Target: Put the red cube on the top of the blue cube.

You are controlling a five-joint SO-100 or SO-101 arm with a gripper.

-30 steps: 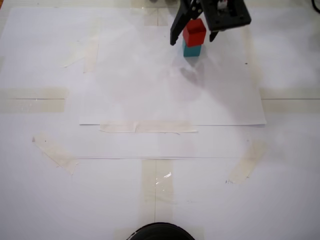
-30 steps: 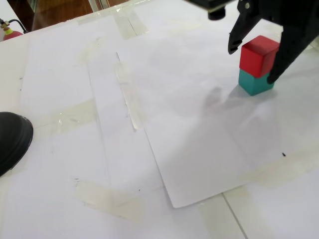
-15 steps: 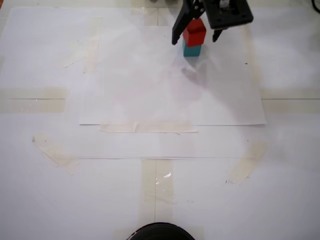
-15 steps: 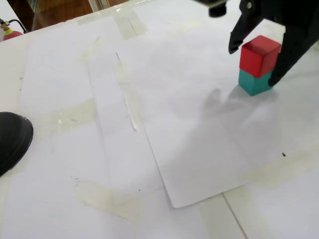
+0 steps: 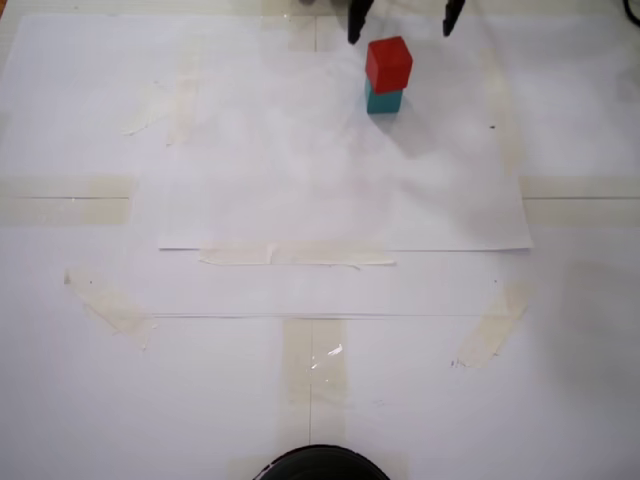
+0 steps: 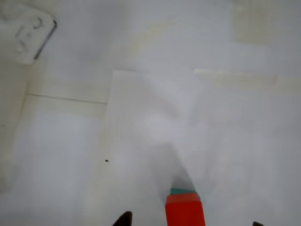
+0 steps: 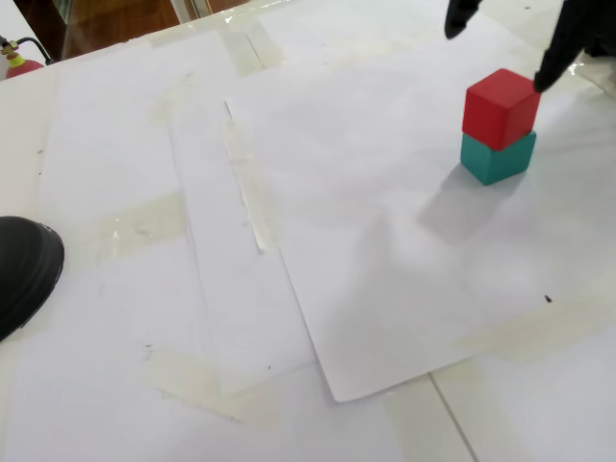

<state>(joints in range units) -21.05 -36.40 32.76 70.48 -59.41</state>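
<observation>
Risen since a second ago, the gripper (image 7: 510, 38) now hangs above the stack with its jaws spread wide, touching nothing. On the white paper sheet (image 5: 300, 180), the red cube (image 5: 388, 63) sits atop the blue cube (image 5: 384, 99).

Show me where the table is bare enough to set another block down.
Bare: the white paper sheet left of and in front of the stack. Crowded: the far edge, where the red cube sits on the blue cube, the open end effector just above.

White table (image 5: 580, 400) with taped paper sheet (image 5: 300, 180), blue cube (image 5: 384, 100) on it
</observation>
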